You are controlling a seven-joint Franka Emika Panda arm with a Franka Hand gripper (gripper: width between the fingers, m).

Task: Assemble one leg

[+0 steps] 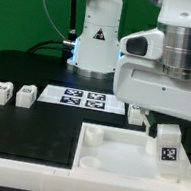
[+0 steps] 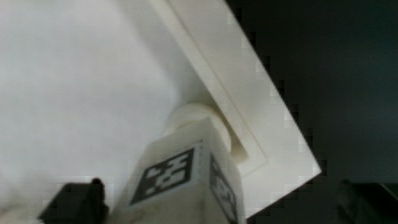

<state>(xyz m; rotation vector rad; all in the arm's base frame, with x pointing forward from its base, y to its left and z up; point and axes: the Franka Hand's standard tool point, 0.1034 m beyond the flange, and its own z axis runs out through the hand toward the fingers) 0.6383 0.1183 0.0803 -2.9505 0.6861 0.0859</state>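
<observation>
1. The small white plastic rectangular leg [image 1: 166,147], with a black-and-white square tag on its side, stands upright at the corner of the large white square tray-like piece [image 1: 104,151] on the exterior view's right.
2. It seems to sit at that corner's socket. Whether it is fully seated or screwed home cannot be told, so I judge the task underway and not yet confirmed done.
3. The gripper [image 2: 217,200] hangs directly over the leg. In the wrist view the leg rises between the dark fingers [image 2: 80,200], with a gap showing on each side, so the jaws look spread and not clamped on it.
4. Two more small white posts [image 1: 1,92] [image 1: 24,95] stand close together on the black table [image 1: 26,132], towards the exterior view's left.
5. The marker board [image 1: 83,98] lies beyond the tray.
</observation>
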